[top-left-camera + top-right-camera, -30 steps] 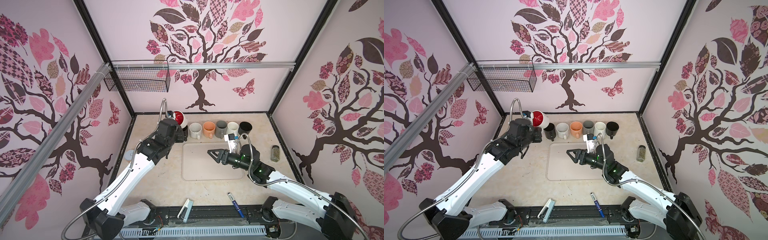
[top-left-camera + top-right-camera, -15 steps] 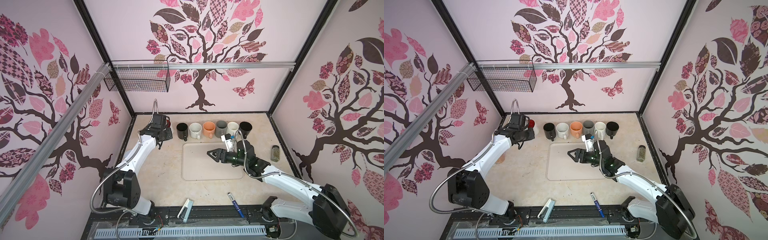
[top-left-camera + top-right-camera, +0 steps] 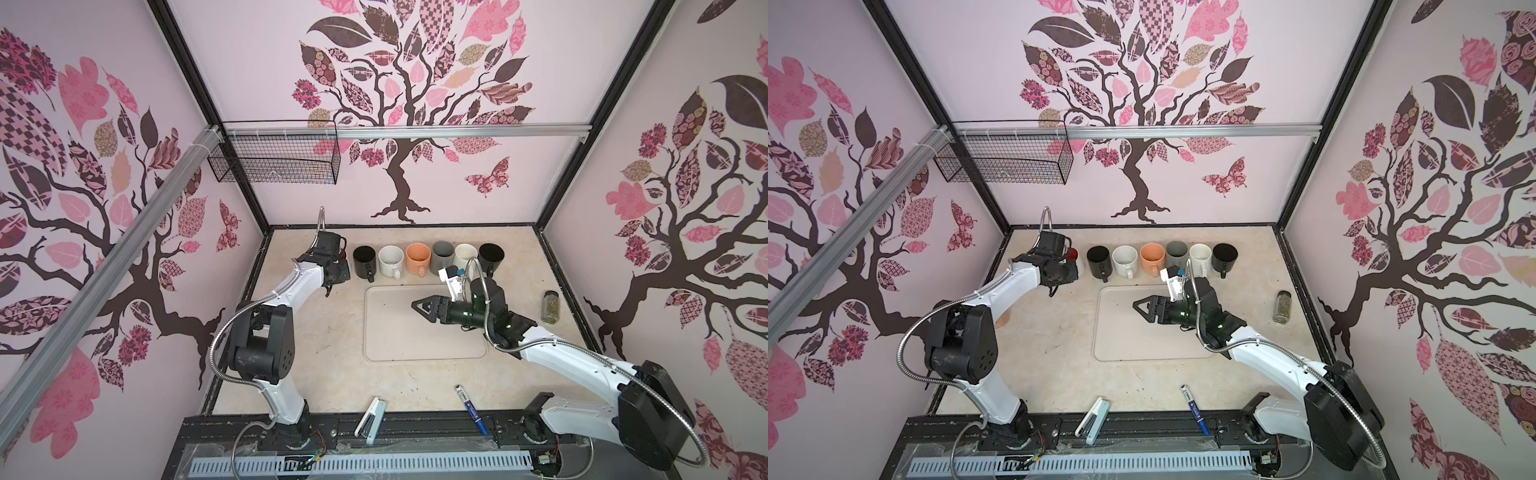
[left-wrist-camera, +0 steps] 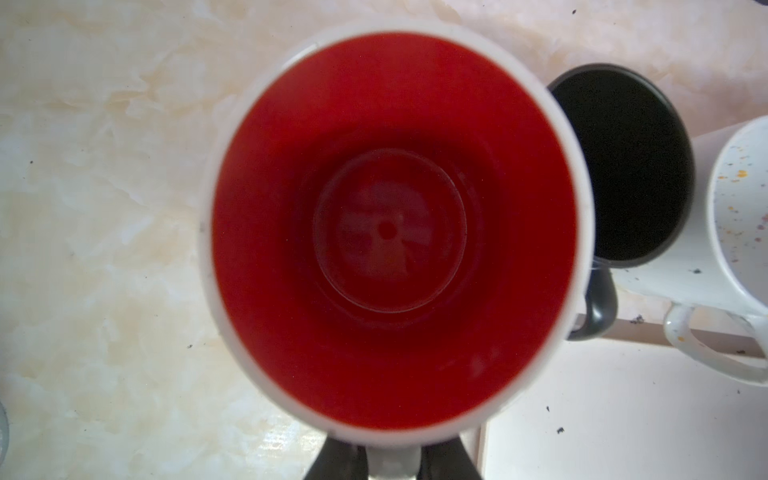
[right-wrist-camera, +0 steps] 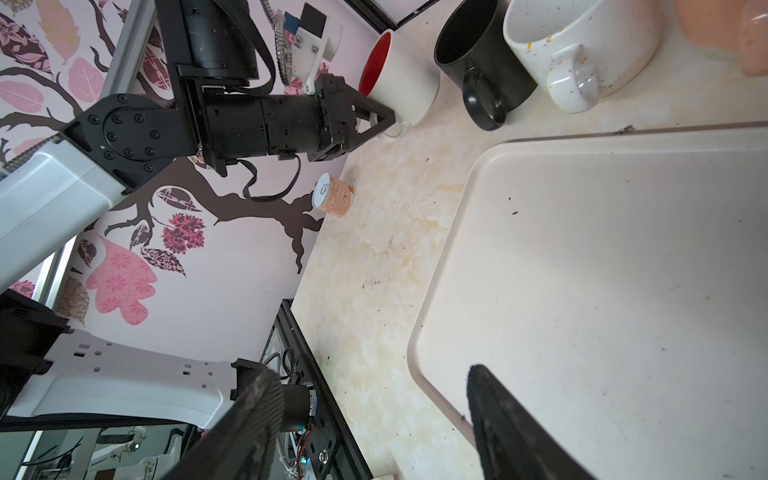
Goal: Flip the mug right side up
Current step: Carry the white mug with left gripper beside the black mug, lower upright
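Here's the red-lined mug (image 4: 390, 232), and the left wrist view looks straight down into it: glossy red inside, white rim and white outer wall, mouth facing up. In a top view it sits just left of centre and a little above mid-frame, as a red sliver (image 3: 1072, 252) peeking past the arm. That puts it at the left end of the row, just beside the black mug (image 4: 623, 166), with the speckled white mug (image 4: 739, 208) next along.

The left gripper (image 5: 385, 121) is clamped on the handle (image 4: 392, 461), with dark fingers (image 4: 336, 461) on either side of it. The right wrist view shows the base down at the surface (image 5: 374, 249). Whether it is fully seated, I can't tell.

How will it handle? It looks like glazed ceramic, so it should be rigid, fairly hefty for its size, slick under the pads and likely to chip if it is dropped or knocked against its neighbour. The handle loop is the sensible hold, and that's the hold it has. The catch is that the body hangs off to one side of the grip, so it could swivel if the squeeze loosens early.

It appears upright already, so the turning looks essentially done. What seems left is a gentle release.

The right gripper (image 3: 419, 306) hovers over the tray (image 3: 424, 345), right of centre, with its jaws apart and nothing between them.
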Tool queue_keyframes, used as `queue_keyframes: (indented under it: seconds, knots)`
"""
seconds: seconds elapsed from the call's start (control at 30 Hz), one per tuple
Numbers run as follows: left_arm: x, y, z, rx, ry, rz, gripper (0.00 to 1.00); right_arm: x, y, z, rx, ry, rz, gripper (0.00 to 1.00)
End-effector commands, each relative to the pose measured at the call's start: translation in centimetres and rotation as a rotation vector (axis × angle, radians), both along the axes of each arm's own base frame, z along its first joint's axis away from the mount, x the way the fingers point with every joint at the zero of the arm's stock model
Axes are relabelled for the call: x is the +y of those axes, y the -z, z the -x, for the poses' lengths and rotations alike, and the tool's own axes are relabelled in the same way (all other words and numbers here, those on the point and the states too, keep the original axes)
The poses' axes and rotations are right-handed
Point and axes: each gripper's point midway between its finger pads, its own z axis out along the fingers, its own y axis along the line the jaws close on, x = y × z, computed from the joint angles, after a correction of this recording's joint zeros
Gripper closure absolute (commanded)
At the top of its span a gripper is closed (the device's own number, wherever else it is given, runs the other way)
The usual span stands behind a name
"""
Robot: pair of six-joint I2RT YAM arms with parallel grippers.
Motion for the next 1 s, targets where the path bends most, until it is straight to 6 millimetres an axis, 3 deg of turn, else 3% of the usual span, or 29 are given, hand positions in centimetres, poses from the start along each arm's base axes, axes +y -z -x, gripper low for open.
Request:
queue_keyframes:
  seconds: [0.0, 0.5, 0.97]
  knots:
    - [-0.4, -3.9, -3.0, -0.162, -0.007, 0.022, 1.00, 0.0, -1.1, -0.6, -0.043, 0.009, -0.011, 0.27]
    - [-0.5, -0.4, -3.7, -0.110, -0.012, -0.018, 1.00, 0.0, -0.5, -0.8, -0.036, 0.015, -0.006, 0.27]
    - [-1.6, 0.7, -3.9, -0.114, -0.001, -0.026, 1.00, -0.5, 0.4, -1.1, -0.020, 0.049, -0.003, 0.27]
